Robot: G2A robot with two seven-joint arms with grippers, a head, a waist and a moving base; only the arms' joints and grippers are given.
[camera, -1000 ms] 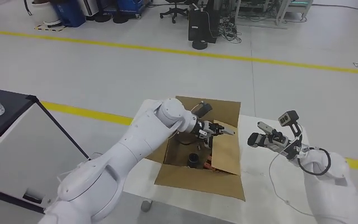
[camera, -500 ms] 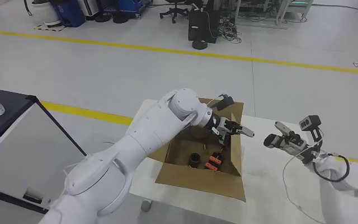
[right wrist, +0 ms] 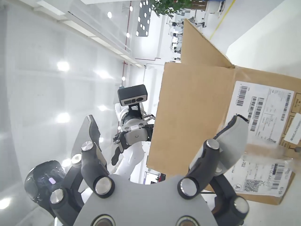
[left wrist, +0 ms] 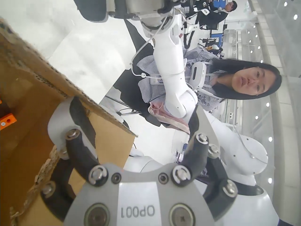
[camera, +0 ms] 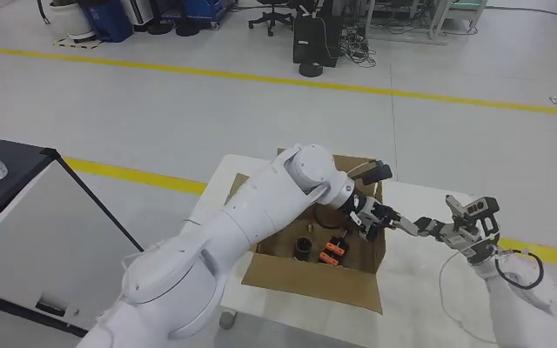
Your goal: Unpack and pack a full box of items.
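Observation:
The open cardboard box (camera: 305, 283) stands on the white table (camera: 418, 296). Inside lie a black cylinder (camera: 302, 248) and orange-and-black items (camera: 331, 250). My left arm stretches across the box, and its gripper (camera: 387, 217) is open at the top edge of the right flap (left wrist: 105, 116). In the left wrist view one finger (left wrist: 77, 116) lies against that flap's edge. My right gripper (camera: 428, 228) hangs open just right of the box, facing its labelled outer wall (right wrist: 263, 109), nothing between its fingers. The left gripper (right wrist: 134, 135) sits at the flap's far edge.
The box's front flap ends short of the table's near edge. Bare table lies to the right of the box under my right arm. A white cabinet (camera: 35, 217) stands at the far left. A person sits behind the robot (left wrist: 247, 81).
My left gripper swept right across the box, and the right flap, folded inward before, now stands upright. My right gripper drew back to the right and dropped a little.

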